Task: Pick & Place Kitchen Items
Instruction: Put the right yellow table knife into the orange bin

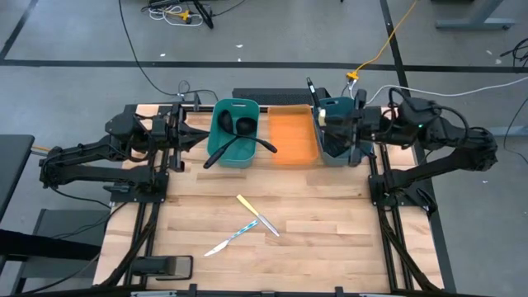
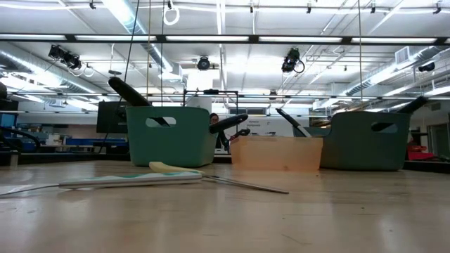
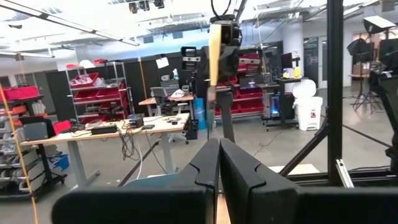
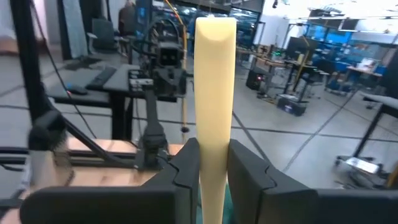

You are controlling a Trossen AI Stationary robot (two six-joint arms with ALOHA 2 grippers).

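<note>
Your right gripper (image 4: 211, 171) is clamped on a pale yellow-handled knife (image 4: 215, 93) above the right teal bin (image 1: 337, 132). Your left gripper (image 3: 219, 163), fingers together and empty, waits beside the left teal bin (image 1: 233, 132), which already holds black ladles (image 1: 239, 125). Two knives (image 1: 247, 221) lie on the table (image 1: 330, 247), well apart from both, left to collect.

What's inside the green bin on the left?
The left teal bin holds black ladles, and one's black handle pokes over its front rim. Anything lying under them on the bin's floor is covered.
</note>
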